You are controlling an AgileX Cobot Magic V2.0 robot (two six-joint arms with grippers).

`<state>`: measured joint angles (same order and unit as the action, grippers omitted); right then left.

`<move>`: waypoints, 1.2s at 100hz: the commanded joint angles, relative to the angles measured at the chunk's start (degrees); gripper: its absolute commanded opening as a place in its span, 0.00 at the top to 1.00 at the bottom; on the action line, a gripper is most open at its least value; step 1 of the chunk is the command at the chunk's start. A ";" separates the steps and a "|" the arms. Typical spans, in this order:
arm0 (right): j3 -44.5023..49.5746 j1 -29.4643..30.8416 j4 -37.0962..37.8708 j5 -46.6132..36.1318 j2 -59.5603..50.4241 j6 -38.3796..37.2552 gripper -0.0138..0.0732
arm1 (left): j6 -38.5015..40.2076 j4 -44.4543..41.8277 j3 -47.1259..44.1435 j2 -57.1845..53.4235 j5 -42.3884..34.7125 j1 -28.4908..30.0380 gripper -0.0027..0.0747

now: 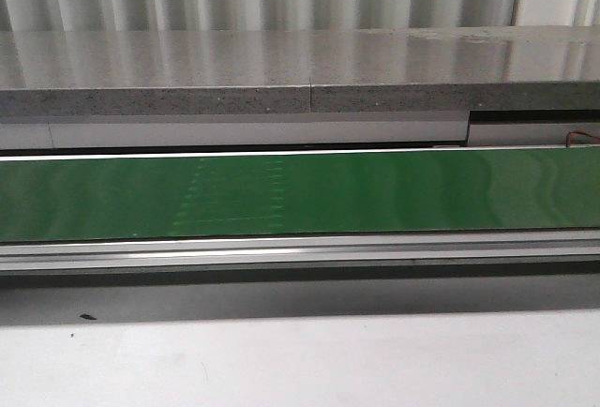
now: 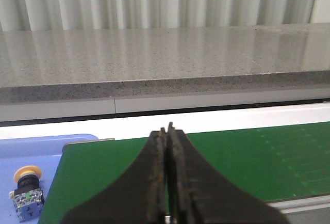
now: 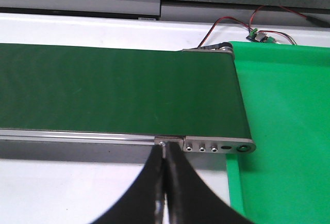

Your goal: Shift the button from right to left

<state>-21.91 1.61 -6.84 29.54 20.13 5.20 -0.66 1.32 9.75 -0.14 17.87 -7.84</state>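
The green conveyor belt [image 1: 300, 196] runs across in front of me, a grey stone ledge [image 1: 281, 69] behind it. A green tray [image 3: 283, 126] sits off the belt's one end and a blue tray [image 2: 36, 154] off the other. My right gripper [image 3: 165, 182] and left gripper [image 2: 167, 182] both hover at the belt's near edge, fingers pressed together, holding nothing. The button [image 2: 26, 193] lies on the blue tray just beside the belt.

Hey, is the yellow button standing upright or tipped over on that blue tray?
Upright: the button stands on the blue tray, yellow head above its contact block, in the left wrist view.
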 commanded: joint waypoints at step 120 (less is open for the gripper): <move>-1.45 -0.15 -0.09 -4.50 0.13 0.47 0.90 | 0.66 0.11 -12.15 -1.86 -13.16 -0.18 0.99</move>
<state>-21.91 1.61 -6.90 29.50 20.09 5.20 -0.66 1.32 -0.22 -0.24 9.23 -7.84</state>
